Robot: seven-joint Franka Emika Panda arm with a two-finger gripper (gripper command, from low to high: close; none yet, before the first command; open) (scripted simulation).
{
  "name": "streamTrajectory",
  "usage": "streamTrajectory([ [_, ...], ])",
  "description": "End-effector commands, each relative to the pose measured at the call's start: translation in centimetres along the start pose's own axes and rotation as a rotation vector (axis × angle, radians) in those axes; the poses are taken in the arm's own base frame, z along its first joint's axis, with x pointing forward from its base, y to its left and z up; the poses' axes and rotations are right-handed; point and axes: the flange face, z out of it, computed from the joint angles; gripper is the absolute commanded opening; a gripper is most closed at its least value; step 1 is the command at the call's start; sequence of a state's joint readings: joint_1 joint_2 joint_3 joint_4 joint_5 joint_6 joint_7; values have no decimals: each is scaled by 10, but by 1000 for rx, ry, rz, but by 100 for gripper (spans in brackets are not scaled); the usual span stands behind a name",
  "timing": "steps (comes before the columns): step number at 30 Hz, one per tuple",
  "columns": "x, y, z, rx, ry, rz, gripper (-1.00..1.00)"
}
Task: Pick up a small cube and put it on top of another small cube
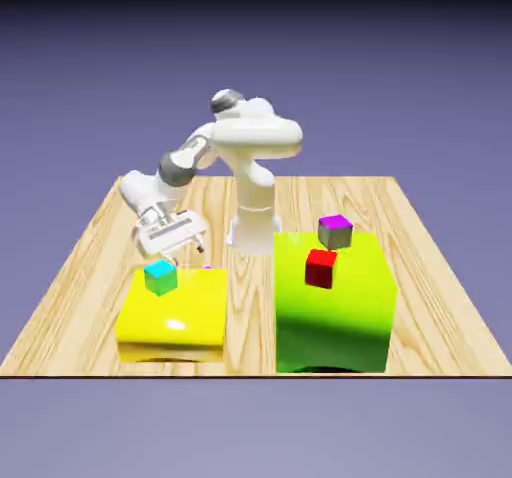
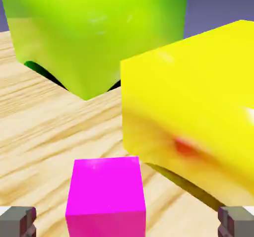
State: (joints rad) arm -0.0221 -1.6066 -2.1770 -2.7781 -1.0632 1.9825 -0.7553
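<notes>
Magenta marks the task cube: the pink cube (image 2: 106,189) stands on the wooden table (image 1: 430,336), next to the yellow block (image 1: 175,311). In the exterior view only a sliver of it shows, past the yellow block's far edge.

Gripper (image 2: 127,223) state: jaws wide apart, nothing clamped. In the hand view the pink cube appears between the two grey fingertips (image 2: 232,222), with a visible gap on each side (the gap toward the picture's right is the larger). The white arm (image 1: 255,131) bends toward the exterior view's left, and the hand is tilted behind the yellow block.

Supports and loads, exterior view:
- Yellow block, low and broad: carries the cyan cube (image 1: 160,278) near its far corner on the exterior view's left.
- Green block (image 1: 335,316), taller: carries the red cube (image 1: 321,269) on its top. The purple-topped cube (image 1: 335,233), grey on its sides, appears at the far edge of that top (its exact footing cannot be confirmed).

Both blocks rest on the table, apart from each other, with the yellow one toward the exterior view's left. Their lower edges curve upward, leaving dark arched gaps (the hand view shows these clearly). A blurred red patch (image 2: 186,147) shows on the yellow block's side in the hand view.
</notes>
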Motion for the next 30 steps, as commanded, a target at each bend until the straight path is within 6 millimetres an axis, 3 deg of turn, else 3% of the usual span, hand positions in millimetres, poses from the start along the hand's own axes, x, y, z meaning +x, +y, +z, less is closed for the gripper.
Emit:
streamTrajectory([
  [1,-2,4,11,-1,1,1,0],
  [5,-12,12,58,0,0,0,0],
  [6,-12,12,60,0,0,0,0],
  [7,-12,12,60,0,0,0,-100],
  [8,-12,12,60,0,0,0,-100],
  [13,0,0,1,0,0,0,-100],
  [15,0,0,0,0,0,0,-100],
  [23,72,-4,-38,-116,129,95,-100],
  [30,138,-17,-48,-214,227,174,-100],
])
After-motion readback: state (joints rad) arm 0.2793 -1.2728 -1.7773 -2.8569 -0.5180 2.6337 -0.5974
